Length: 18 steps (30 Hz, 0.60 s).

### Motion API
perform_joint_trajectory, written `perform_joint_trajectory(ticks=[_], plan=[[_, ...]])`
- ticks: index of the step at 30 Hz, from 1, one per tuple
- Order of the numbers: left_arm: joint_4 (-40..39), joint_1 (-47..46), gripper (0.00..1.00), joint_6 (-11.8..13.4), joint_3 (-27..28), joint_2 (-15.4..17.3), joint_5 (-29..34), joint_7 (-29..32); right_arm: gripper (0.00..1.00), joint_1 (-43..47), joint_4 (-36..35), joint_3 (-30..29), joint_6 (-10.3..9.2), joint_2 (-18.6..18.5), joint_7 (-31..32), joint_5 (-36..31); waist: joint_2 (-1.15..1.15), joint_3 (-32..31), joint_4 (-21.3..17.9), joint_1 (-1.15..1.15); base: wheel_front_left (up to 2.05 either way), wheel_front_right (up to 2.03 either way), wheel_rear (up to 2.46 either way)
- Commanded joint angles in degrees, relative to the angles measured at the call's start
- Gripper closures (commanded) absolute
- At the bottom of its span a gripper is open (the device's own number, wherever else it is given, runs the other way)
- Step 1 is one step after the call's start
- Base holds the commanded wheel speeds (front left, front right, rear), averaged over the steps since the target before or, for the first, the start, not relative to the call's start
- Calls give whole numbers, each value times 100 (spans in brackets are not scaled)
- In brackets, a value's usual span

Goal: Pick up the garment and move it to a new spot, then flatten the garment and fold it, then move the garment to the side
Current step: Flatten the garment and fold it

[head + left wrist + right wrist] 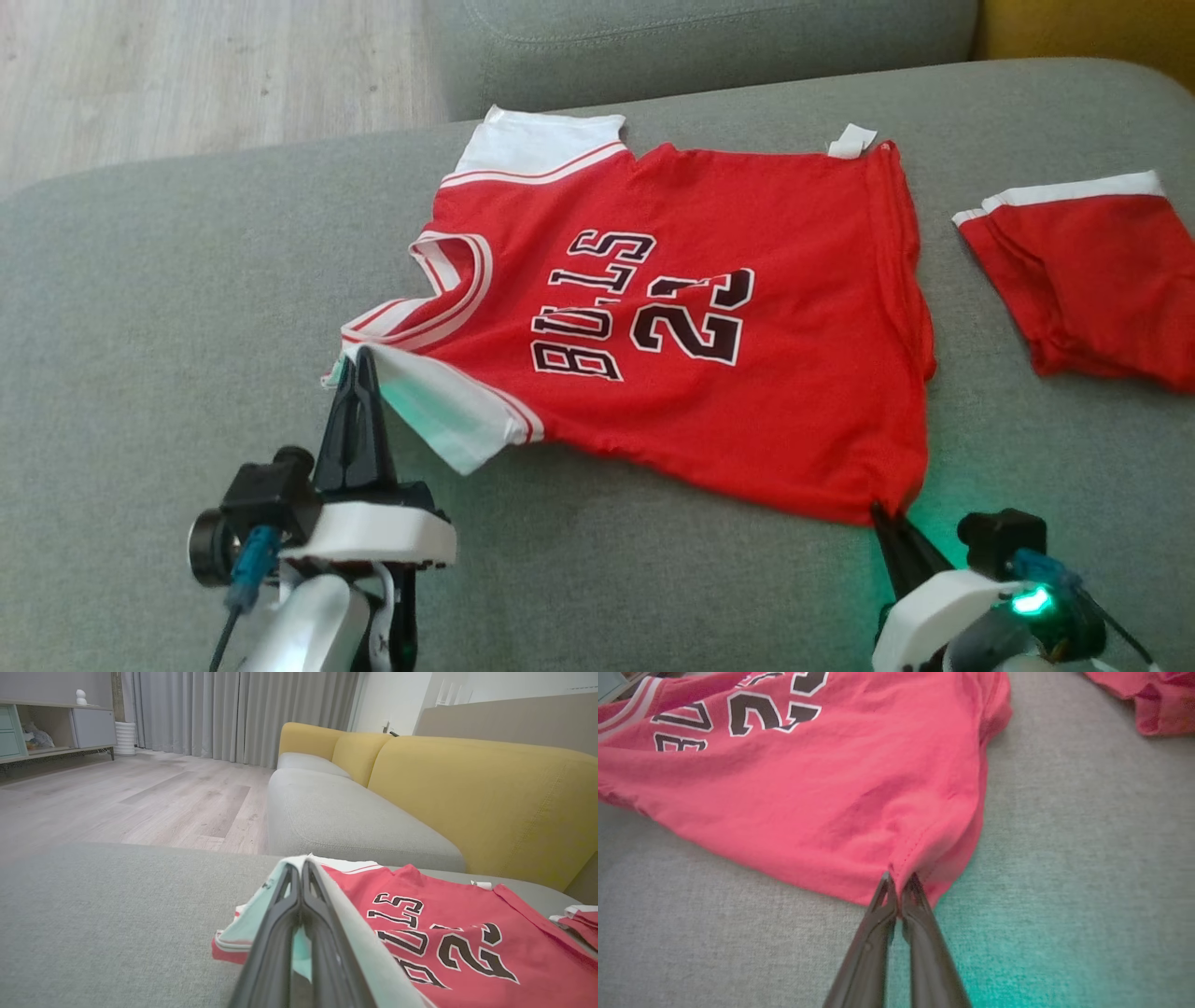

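Jersey (pixel 691 327), spread print-up on the cushion (pixel 140 327): my left pincer (pixel 359 359) clamped on its sleeve (pixel 448 411), my right pincer (pixel 882 511) on the hem corner (pixel 854 495), and I judge both should lift evenly, edge taut, for a square fold.

The jersey (pixel 794 420) is soft, matt red cloth with white cloth sleeves and flat black print, puckered where the right gripper (pixel 880 512) pinches its hem. Under both claws the sofa seat (pixel 140 373) is grey woven fabric, rough and matt. The left gripper (pixel 359 361) has smooth dark plastic fingers with a dull sheen. Beyond its tips the floor (pixel 140 798) looks like pale matt wood, and the backrest (pixel 490 802) is yellow cloth.
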Motion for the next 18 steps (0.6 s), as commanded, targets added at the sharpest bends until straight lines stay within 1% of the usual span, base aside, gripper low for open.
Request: perform_joint_trajectory(ticks=[1, 3, 5, 7, 9, 13, 17, 18], plan=[[-235, -279, 100, -12, 244, 107, 16, -25, 100, -225, -208, 88, -4, -36, -141, 7, 0, -35, -5, 0, 0, 0, 0], [-263, -281, 100, -27, 258, 107, -7, -28, 100, -244, -253, 72, -4, -36, -199, 5, 0, -57, -9, 0, 0, 0, 0], [-362, -288, 100, -103, 300, 64, -132, -30, 100, -293, -381, 50, -4, -36, -320, 4, 0, -113, -19, 0, 0, 0, 0], [-528, -333, 100, -208, 347, 16, -298, -6, 100, -350, -583, 31, -4, -36, -437, 71, 0, -188, -24, 0, 0, 0, 0], [-713, -459, 100, -256, 404, 38, -369, 38, 100, -435, -858, 51, -4, -36, -505, 119, 0, -266, -24, 0, 0, 0, 0], [-1108, -959, 100, -315, 608, 88, -517, 164, 100, -832, -1526, -114, -4, -36, -500, 30, 0, -457, -32, 0, 0, 0, 0], [-1476, -1652, 100, -274, 1011, -99, -960, 316, 100, -1487, -2218, -100, -4, -36, -408, -152, 0, -627, -45, 0, 0, 0, 0], [-1574, -1867, 100, -264, 1072, -99, -982, 344, 100, -1676, -2367, -74, -4, -43, -377, -211, 0, -653, -50, 0, 0, 0, 0]])
